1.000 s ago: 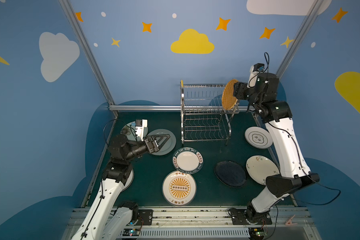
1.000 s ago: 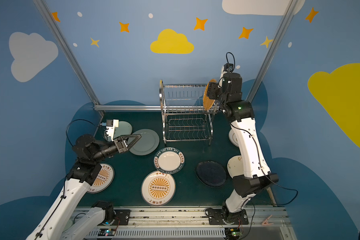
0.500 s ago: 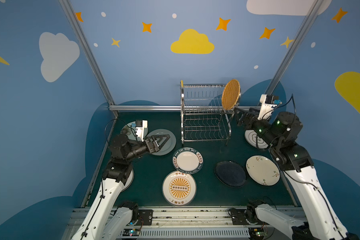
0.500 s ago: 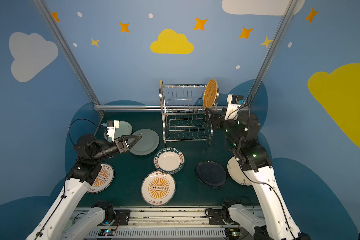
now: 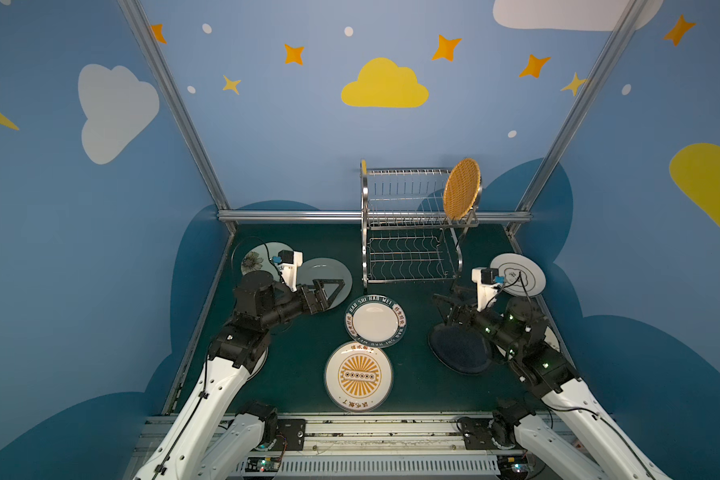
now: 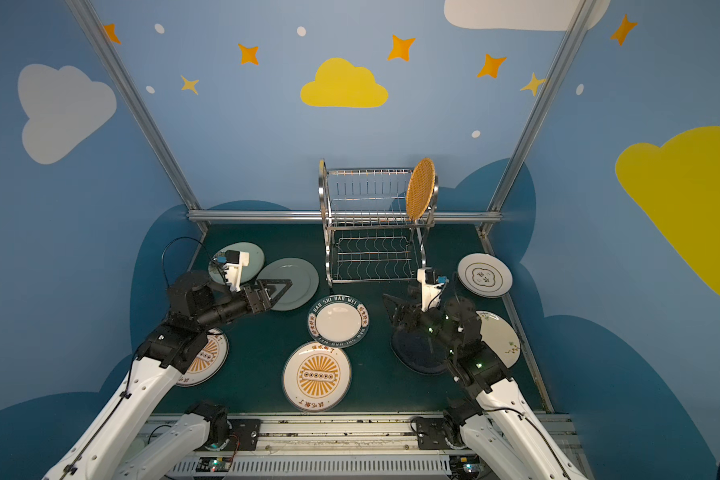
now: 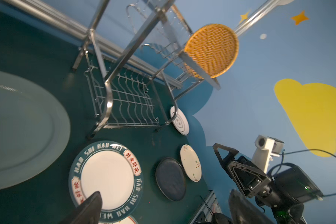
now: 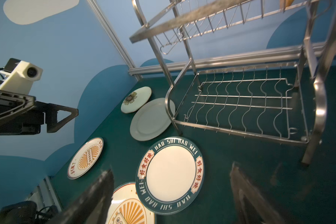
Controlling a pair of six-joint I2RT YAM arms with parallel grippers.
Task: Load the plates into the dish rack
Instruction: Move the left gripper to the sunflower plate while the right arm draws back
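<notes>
Black plate [image 5: 454,353] — partly beneath the right arm [image 5: 516,332]

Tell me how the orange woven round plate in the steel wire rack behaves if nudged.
The orange woven round plate looks like wicker, so probably light and not slippery. It stands on edge in the upper tier of the steel wire dish rack, so it might tip or roll.

Your left gripper [image 5: 336,286] points to 3 o'clock, your right gripper [image 5: 444,296] to 10 o'clock; both spread wide, empty.
</notes>
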